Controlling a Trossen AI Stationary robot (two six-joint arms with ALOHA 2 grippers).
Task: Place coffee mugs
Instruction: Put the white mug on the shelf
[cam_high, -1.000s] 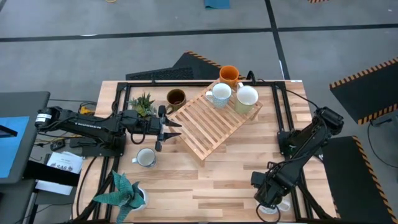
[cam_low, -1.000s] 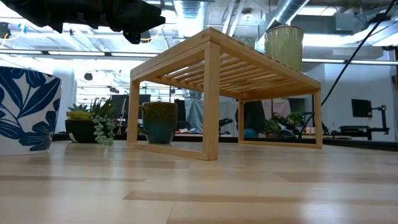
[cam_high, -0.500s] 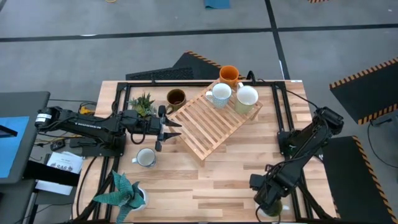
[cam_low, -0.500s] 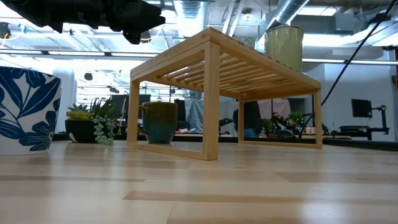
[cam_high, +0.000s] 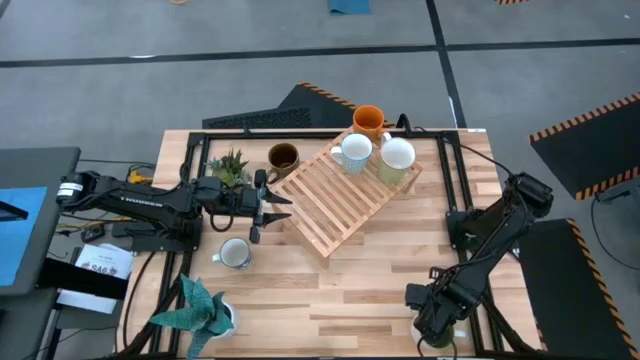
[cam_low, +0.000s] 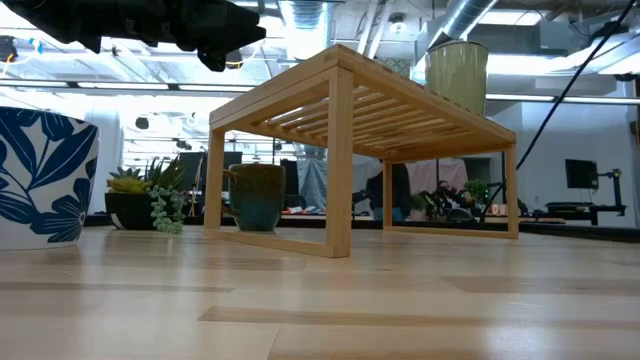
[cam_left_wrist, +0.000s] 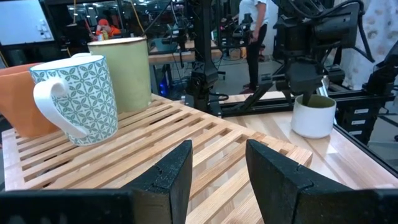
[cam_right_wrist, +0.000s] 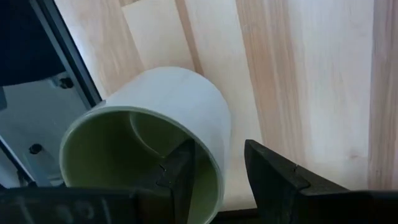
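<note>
Orange (cam_high: 368, 120), patterned white (cam_high: 353, 152) and pale green (cam_high: 397, 157) mugs stand on the slatted wood rack (cam_high: 335, 205). The dark brown mug (cam_high: 283, 157) and a white mug (cam_high: 235, 254) stand on the table to the rack's left. A cream mug (cam_right_wrist: 155, 118) with a green inside stands near the table's near right corner. My right gripper (cam_right_wrist: 217, 177) is open above it, pointing down. One finger (cam_right_wrist: 180, 171) is inside the rim, the other (cam_right_wrist: 267, 168) outside; no touch shows. My left gripper (cam_high: 275, 210) waits open at the rack's left end.
A succulent pot (cam_high: 231, 168) stands beside the dark brown mug, and a blue-leaf pot with a plant (cam_high: 205, 310) stands at the near left corner. A black frame rail (cam_high: 465, 200) runs along the right side. Bare wood (cam_high: 350, 290) lies between the rack and the near edge.
My right gripper has shifted a little toward the near right corner and now covers the cream mug in the high view. The left arm and all mugs have stayed put.
</note>
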